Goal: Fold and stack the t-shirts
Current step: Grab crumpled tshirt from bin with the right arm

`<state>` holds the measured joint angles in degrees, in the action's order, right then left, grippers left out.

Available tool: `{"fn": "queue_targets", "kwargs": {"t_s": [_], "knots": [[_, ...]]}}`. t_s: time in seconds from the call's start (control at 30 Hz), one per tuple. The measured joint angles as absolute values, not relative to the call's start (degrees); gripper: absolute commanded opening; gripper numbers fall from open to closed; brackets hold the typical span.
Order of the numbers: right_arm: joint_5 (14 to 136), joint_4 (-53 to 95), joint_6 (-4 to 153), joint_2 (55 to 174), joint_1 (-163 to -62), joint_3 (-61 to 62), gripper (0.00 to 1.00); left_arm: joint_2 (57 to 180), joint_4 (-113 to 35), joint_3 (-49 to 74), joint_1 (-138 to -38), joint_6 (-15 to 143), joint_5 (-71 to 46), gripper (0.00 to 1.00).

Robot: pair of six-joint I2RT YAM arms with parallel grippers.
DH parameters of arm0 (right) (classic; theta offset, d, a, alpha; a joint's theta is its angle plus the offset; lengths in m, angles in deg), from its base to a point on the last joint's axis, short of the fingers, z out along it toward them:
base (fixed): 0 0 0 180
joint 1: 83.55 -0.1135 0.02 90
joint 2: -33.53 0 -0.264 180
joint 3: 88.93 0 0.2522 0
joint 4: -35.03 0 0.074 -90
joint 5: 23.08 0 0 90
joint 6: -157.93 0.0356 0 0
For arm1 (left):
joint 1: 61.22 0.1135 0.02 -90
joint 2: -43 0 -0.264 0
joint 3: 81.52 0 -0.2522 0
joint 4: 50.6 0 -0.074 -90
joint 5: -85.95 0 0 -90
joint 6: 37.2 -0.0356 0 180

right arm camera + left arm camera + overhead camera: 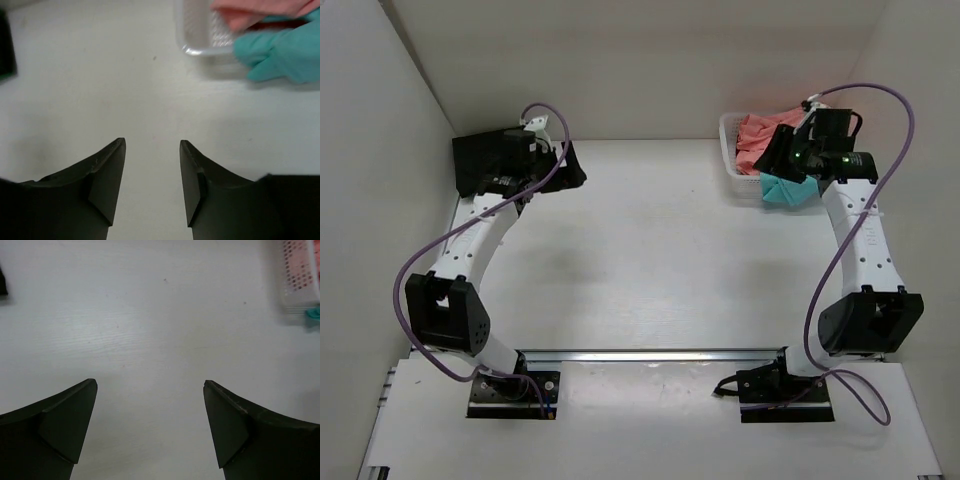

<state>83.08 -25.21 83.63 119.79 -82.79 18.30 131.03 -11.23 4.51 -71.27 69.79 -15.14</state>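
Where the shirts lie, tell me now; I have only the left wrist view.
Observer: A black t-shirt lies at the far-left corner of the table, partly under the left arm.
Operator: Report the basket.
Observer: The white basket sits at the far right. A salmon-pink shirt is piled in it, and a teal shirt spills over its near edge onto the table.
Operator: Give me the right hand.
Observer: The right hand is open and holds nothing, over bare table just short of the basket.
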Motion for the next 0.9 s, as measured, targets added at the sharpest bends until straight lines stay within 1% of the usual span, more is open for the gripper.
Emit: {"fn": "queue_targets", "kwargs": {"t_s": [0.03, 0.2, 0.33, 0.4, 0.43, 0.53, 0.63, 0.7, 0.77, 0.83, 0.9], "knots": [[81.81, -23.17, 83.94, 119.55, -82.01, 18.48, 0.49, 130.75, -11.27, 5.78, -71.51, 69.84, -13.55, 0.99], [75.01, -13.43, 84.62, 119.99, -79.14, 18.72, 0.56, 126.79, -10.84, 14.61, -75.88, 70.30, -3.08, 0.99], [72.26, -9.40, 84.22, 126.80, -78.49, 23.63, 0.57, 121.17, -9.99, 21.69, -80.84, 67.39, 5.03, 0.99], [70.95, -8.25, 83.59, 132.36, -78.49, 27.02, 0.57, 117.85, -9.66, 24.88, -81.23, 65.84, 7.63, 0.99], [70.38, -8.33, 83.04, 135.02, -78.49, 28.88, 0.54, 116.30, -9.66, 26.11, -80.86, 65.34, 9.56, 0.99], [69.11, -8.86, 81.45, 145.30, -78.29, 36.00, 0.54, 112.30, -10.09, 28.51, -80.10, 61.86, 17.78, 0.99], [66.97, -11.24, 80.00, 156.62, -78.20, 47.30, 0.60, 109.04, -13.77, 31.35, -80.95, 56.66, 25.71, 0.99], [65.33, -13.01, 78.78, 164.35, -78.27, 55.81, 0.61, 106.13, -16.80, 34.50, -80.62, 52.72, 27.41, 0.99], [64.02, -13.47, 77.93, 170.74, -78.31, 61.95, 0.61, 101.68, -20.39, 38.59, -77.91, 49.01, 26.43, 0.95], [62.93, -14.17, 77.77, 175.24, -78.60, 64.13, 0.60, 97.83, -21.44, 40.47, -73.67, 46.10, 25.56, 0.99], [62.60, -15.50, 78.06, 178.08, -78.60, 64.03, 0.60, 97.19, -23.38, 40.10, -71.77, 43.35, 27.35, 0.99]]}}
